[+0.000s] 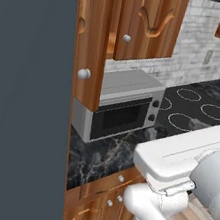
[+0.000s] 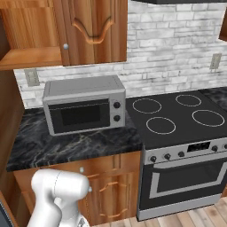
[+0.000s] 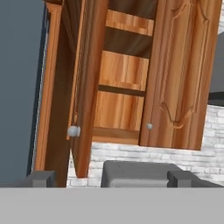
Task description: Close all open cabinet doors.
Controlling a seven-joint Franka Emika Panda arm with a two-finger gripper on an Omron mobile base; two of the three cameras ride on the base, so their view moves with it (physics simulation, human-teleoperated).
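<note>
Simulated kitchen with white brick backsplash (image 2: 168, 48), black marble counter (image 2: 75, 144) and reddish-brown wall cupboards. Seen along the claw (image 3: 111, 178), wide apart with nothing between its two dark tips. Up and to the left of the claw, the open cabinet door (image 3: 87, 87) swung out edge-on, round silver knob (image 3: 73, 131) on its near face; the same door in the left base view (image 1: 91, 38) jutting toward the camera. Straight above the claw, bare cupboard shelves (image 3: 120, 83) exposed. Up and to the right, the neighbouring door (image 3: 183, 74) shut flat against its frame, small knob (image 3: 149, 126) at its lower corner. Just beyond the tips, the top of the grey microwave (image 3: 140, 173); off to the right of it in the right base view, a black stove (image 2: 177, 115). Judged from this: task barely begun, at least one door left to push shut, one already flush; no contact with the open door yet. No brand, label or legible writing anywhere.
</note>
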